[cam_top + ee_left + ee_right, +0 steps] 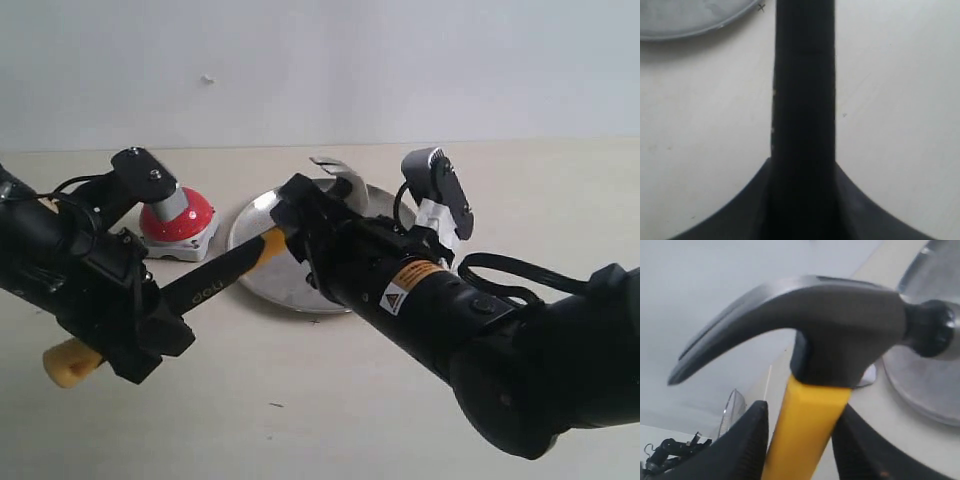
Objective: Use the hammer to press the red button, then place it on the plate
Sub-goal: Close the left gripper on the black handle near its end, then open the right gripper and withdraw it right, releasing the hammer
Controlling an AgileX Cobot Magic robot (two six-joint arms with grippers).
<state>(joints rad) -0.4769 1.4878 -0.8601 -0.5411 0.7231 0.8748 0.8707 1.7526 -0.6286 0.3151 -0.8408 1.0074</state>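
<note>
The hammer lies slantwise between both arms, its yellow butt sticking out at lower left. My left gripper is shut on the black handle near that end. In the right wrist view, the yellow neck sits between the two fingers of my right gripper, open around it just below the dark steel head. The head hangs over the silver plate, whose rim shows beside it. The red button sits on its grey base left of the plate, behind my left arm, with no tool on it.
The right arm's bulky black forearm and a looping cable fill the lower right. A white wrist camera housing stands over the plate's right side. A plain pale wall backs the cream table.
</note>
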